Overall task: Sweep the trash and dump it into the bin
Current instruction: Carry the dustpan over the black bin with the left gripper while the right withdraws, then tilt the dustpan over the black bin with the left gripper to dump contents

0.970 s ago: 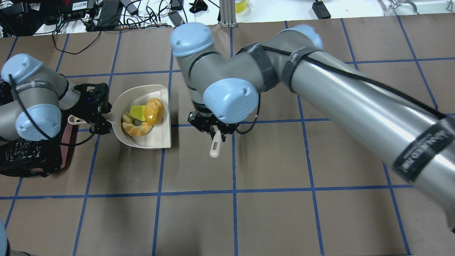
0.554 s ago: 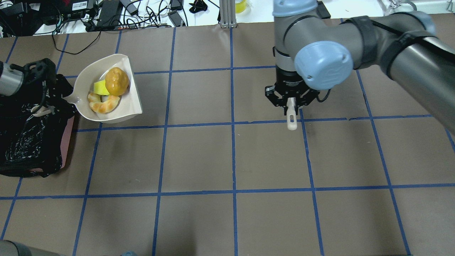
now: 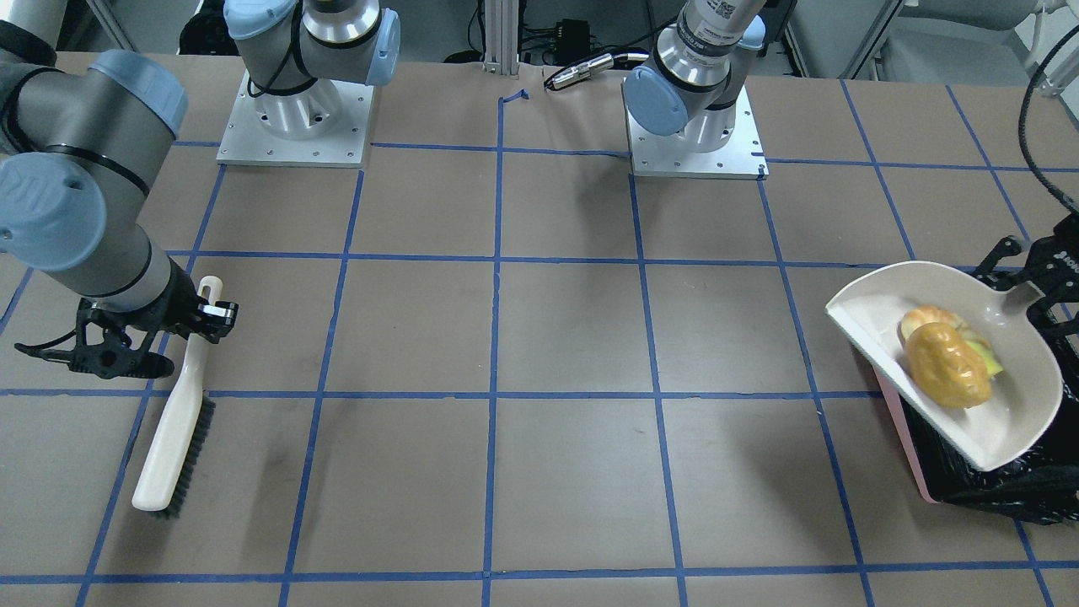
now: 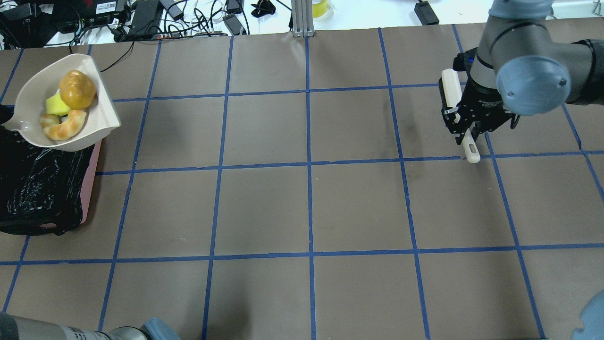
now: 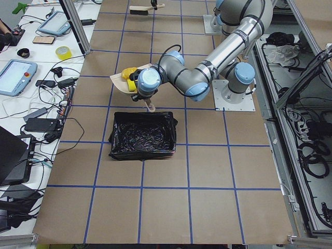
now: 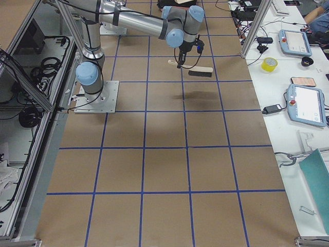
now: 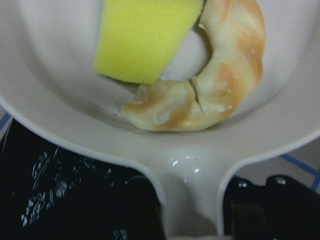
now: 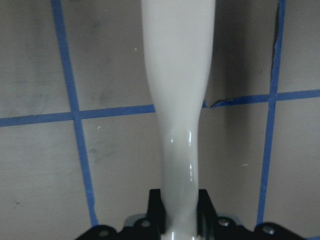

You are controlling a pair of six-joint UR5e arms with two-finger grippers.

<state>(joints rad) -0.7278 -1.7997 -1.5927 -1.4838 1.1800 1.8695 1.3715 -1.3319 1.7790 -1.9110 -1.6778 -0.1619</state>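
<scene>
The beige dustpan (image 4: 33,94) carries the golden-brown potato-like lump (image 4: 78,89), the yellow sponge wedge (image 4: 55,105) and the croissant-like piece (image 4: 66,127). It hangs tilted above the far end of the pink bin (image 4: 92,179), which is lined with a black bag (image 4: 37,189). My left gripper (image 3: 1030,285) is shut on the dustpan's handle (image 7: 190,200) and lies at the left edge of the overhead view. My right gripper (image 4: 465,130) is shut on the handle of the white brush (image 3: 173,421) and holds it well above the table at the far right.
Cables, power bricks and a tape roll (image 4: 321,7) lie beyond the table's far edge. The brown paper table (image 4: 306,208) is marked with a blue tape grid. The arms' bases (image 3: 295,110) stand at the near side.
My left arm lifted the loaded dustpan and carried it left and away over the bin. My right arm carried the brush far to the right.
</scene>
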